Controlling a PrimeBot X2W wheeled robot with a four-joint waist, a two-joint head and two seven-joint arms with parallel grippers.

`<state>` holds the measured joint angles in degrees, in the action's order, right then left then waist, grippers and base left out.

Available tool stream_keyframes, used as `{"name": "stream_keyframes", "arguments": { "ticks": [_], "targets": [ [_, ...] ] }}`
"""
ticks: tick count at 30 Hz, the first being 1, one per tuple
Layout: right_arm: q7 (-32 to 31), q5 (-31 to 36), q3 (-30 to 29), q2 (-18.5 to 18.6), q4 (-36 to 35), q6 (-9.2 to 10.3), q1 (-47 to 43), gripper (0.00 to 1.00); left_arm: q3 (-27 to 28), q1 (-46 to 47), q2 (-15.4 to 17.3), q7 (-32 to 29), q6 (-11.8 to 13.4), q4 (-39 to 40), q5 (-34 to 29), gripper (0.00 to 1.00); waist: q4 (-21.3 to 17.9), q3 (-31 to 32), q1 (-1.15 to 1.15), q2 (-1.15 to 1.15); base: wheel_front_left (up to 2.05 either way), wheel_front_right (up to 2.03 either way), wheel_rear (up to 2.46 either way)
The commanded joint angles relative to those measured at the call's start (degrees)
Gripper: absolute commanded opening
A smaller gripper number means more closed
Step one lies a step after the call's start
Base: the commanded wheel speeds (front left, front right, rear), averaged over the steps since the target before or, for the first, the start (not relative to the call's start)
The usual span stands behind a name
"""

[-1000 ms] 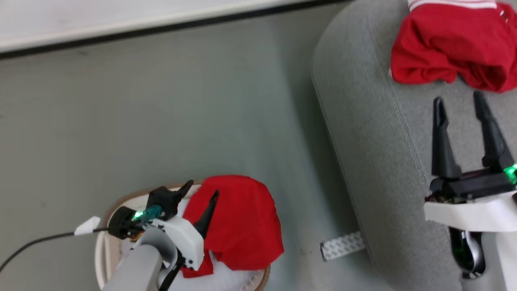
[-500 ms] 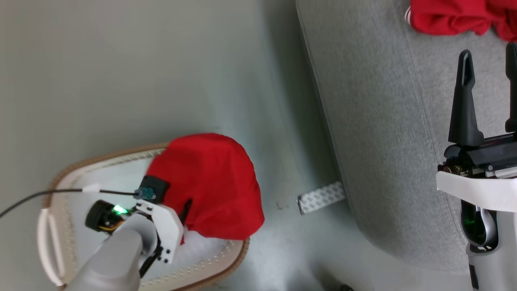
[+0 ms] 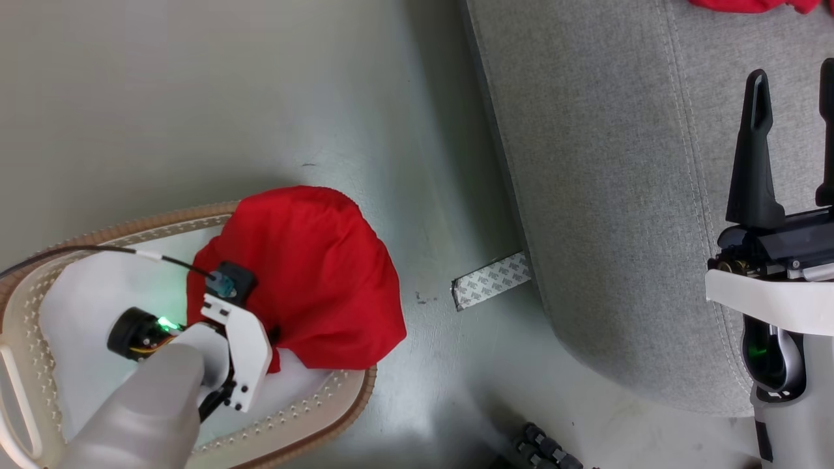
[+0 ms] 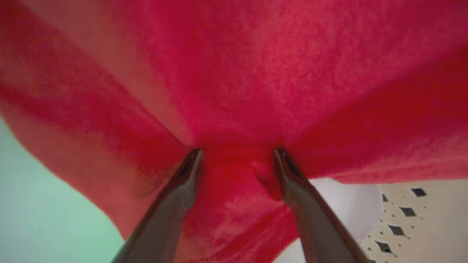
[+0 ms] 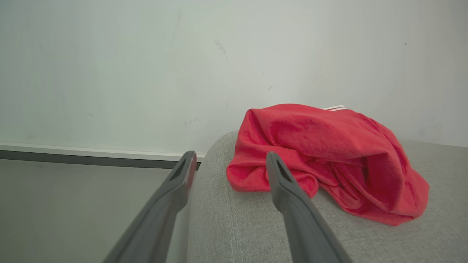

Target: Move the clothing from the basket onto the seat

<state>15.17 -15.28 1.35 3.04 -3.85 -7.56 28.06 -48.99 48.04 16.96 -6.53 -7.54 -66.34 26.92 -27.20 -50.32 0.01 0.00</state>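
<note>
You have 1 red garment (image 3: 313, 273) lying in the basket (image 3: 195, 225), heaped against the basket's far right side and spilling over its brown rim. Under it, the basket's pale lining (image 3: 85, 306) shows across the rest of the interior.

Your left gripper (image 4: 237, 153) is down inside the basket, with both fingertips pushed into that garment (image 4: 256, 73). In the left wrist view its jaws are spread wide, with a fold of red cloth bunched between them; they are not pinched on it. The basket's perforated wall (image 4: 420, 219) shows at that view's lower right. A black cable (image 3: 65, 251) runs across the basket's far-left part to the wrist.

To the right of the basket, on the floor, lies a short patterned strip (image 3: 492, 281); its far end touches the foot of the seat (image 3: 619, 195). The seat stands apart from the basket, with bare floor between them.

A 2nd red garment (image 5: 329, 157) sits crumpled on the seat (image 5: 256, 226), well apart from the basket, with a thin white stripe at its top edge. In the head view you get just its lower edge (image 3: 749, 5).

Your right gripper (image 3: 791, 71) hangs over the seat, far to the basket's right. Its 2 fingers are parted and empty, pointing toward that 2nd garment without touching it, as its own view (image 5: 230, 157) shows. Behind the seat there is a pale wall (image 5: 146, 73).
</note>
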Motion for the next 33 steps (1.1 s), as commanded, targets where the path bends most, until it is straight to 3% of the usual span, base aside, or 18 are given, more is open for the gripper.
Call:
{"name": "stream_keyframes", "arguments": {
  "ticks": [1, 7, 9, 10, 11, 19, 27, 33],
  "targets": [
    [0.0, -0.3, -0.2, -0.2, -0.4, 0.15, 0.4, 1.0, -0.7, -0.5, 1.2, -1.8, 0.2, -1.5, 1.3, 1.0, 0.1, -0.2, -0.01, 0.0, 0.0, 0.0, 0.0],
    [-0.1, -0.4, 0.1, -0.2, 0.1, 0.15, 1.1, 1.0, -3.2, 0.4, 2.2, -3.2, 0.2, -2.6, 3.1, 1.0, 0.2, -0.4, -0.01, 0.0, 0.0, 0.0, 0.0],
    [-0.1, -0.4, 0.3, -0.2, 0.4, 0.15, 1.4, 1.0, -3.4, 0.6, 2.6, -2.0, 0.2, -2.4, 4.1, 0.28, 0.1, -0.2, -0.01, 0.0, 0.0, 0.0, 0.0],
    [0.0, -0.4, 0.4, -0.2, 0.5, 0.15, 1.5, 1.0, -3.5, 0.7, 2.6, -1.3, 0.2, -2.3, 4.6, 0.07, 0.1, 0.0, -0.01, 0.0, 0.0, 0.0, 0.0],
    [0.0, -0.4, 0.5, -0.2, 0.6, 0.15, 1.5, 1.0, -3.7, 0.8, 2.6, -0.9, 0.2, -2.2, 4.9, 0.0, 0.0, 0.1, -0.01, 0.0, 0.0, 0.0, 0.0],
    [0.0, 0.9, 0.0, -0.2, 1.1, 0.15, 1.4, 1.0, -5.7, -0.1, 0.9, 3.4, 0.1, -0.9, 7.8, 0.0, 1.3, 4.6, -0.01, 0.0, 0.0, 0.0, 0.0],
    [0.0, 4.0, -1.1, -0.1, 2.2, 0.15, -1.1, 1.0, -7.9, -4.2, -3.2, 8.8, 0.1, 0.8, 12.5, 0.0, 4.9, 15.3, -0.01, 0.0, 0.0, 0.0, 0.0],
    [-0.1, 4.5, -1.6, 2.0, 3.5, 0.15, -3.7, 1.0, -9.7, -7.4, -6.3, 14.1, 0.1, 3.0, 16.1, 0.0, 8.6, 25.0, -0.01, 0.0, 0.0, 0.0, 0.0]
  ]
}}
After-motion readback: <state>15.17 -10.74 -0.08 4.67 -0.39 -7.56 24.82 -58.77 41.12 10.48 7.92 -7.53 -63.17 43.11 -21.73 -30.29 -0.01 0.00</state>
